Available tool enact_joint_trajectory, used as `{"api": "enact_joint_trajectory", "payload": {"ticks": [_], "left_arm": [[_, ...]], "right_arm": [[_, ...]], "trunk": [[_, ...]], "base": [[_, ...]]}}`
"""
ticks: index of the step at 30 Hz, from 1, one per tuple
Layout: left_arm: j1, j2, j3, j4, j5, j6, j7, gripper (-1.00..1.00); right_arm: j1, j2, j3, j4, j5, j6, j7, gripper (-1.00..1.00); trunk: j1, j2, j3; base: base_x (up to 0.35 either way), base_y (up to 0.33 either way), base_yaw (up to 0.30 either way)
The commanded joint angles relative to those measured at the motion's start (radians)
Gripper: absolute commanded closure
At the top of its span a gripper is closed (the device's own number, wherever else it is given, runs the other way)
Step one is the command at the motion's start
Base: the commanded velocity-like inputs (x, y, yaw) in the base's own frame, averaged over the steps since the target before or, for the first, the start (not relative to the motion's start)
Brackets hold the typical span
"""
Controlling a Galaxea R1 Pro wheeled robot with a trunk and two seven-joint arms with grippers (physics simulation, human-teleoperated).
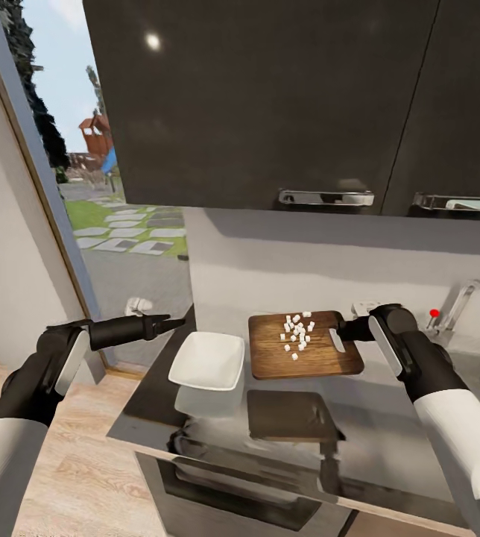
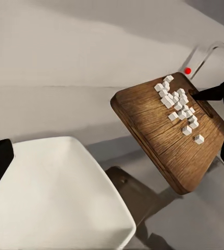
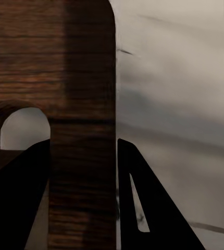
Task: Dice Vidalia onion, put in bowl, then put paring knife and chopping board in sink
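My head looks down over the countertop [image 1: 389,418]; my left wrist shares the chopping board [image 2: 159,135]; my right wrist hugs it.

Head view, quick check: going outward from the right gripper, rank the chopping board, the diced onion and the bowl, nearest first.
1. Chopping board: the right gripper is clamped on its handle end, beside the slot.
2. Diced onion: scattered on the board, toward its middle and back.
3. Bowl: past the board's far end, on the left gripper's side.

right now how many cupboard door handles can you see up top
2, both chrome bars along the bottom edge of the dark wall cupboards: one handle above the chopping board, the other handle further right above the tap, cut off by the picture edge.
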Motion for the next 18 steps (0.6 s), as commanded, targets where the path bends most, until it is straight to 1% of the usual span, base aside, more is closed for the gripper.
{"api": "enact_joint_trajectory", "payload": {"ticks": [1,18], "left_arm": [[-0.001,0.000,0.000,0.000,0.004,0.006,-0.001,-1.00],[-0.001,0.000,0.000,0.000,0.004,0.006,-0.001,-1.00]], "right_arm": [[-0.001,-0.001,0.002,-0.001,0.001,0.004,0.003,1.00],[-0.001,-0.001,0.002,-0.001,0.001,0.004,0.003,1.00]], "trunk": [[0.001,-0.002,-0.002],[0.001,-0.002,-0.002]], "base": [[0.000,0.000,0.135],[0.000,0.000,0.137]]}}
